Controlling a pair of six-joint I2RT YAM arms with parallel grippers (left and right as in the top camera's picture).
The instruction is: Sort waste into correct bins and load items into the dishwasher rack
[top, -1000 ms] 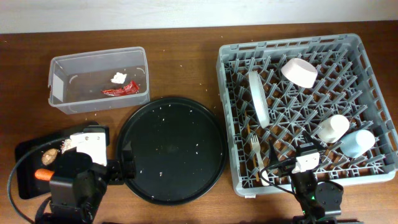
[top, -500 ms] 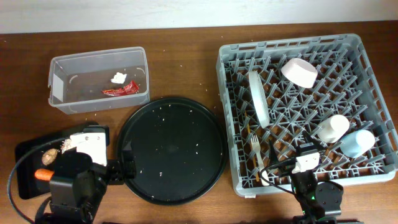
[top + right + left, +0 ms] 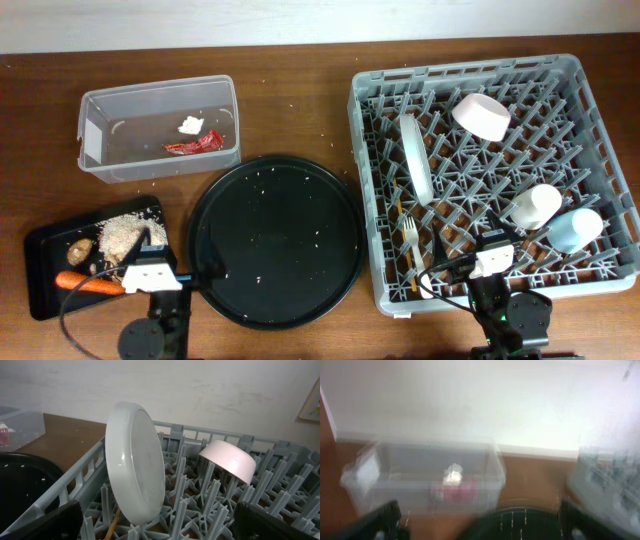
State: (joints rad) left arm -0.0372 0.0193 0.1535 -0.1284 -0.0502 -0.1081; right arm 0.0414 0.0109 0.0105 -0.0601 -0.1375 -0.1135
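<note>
The clear tub (image 3: 88,140) at the back left holds the red wrapper (image 3: 194,144) and the white tissue (image 3: 189,125). The shallow black tray (image 3: 45,240) at the front left holds rice (image 3: 120,235), a brown lump (image 3: 81,247) and the carrot (image 3: 85,283). The grey rack (image 3: 470,68) holds the plate (image 3: 415,158), bowl (image 3: 481,116), small white cup (image 3: 532,206), blue cup (image 3: 577,229), fork (image 3: 411,240) and chopsticks (image 3: 398,212). My left gripper (image 3: 480,527) is open and empty, facing the tub (image 3: 420,465); that view is blurred. My right gripper (image 3: 160,527) is open and empty over the rack, before the plate (image 3: 135,470).
A large round black tray (image 3: 275,240) with scattered rice grains lies between the bins and the rack. The left arm (image 3: 152,275) is at the table's front edge beside the shallow tray. The right arm (image 3: 492,265) is at the rack's front edge.
My left arm has pulled back toward the front edge, uncovering the rice and carrot in the shallow black tray. The right arm has not moved.
</note>
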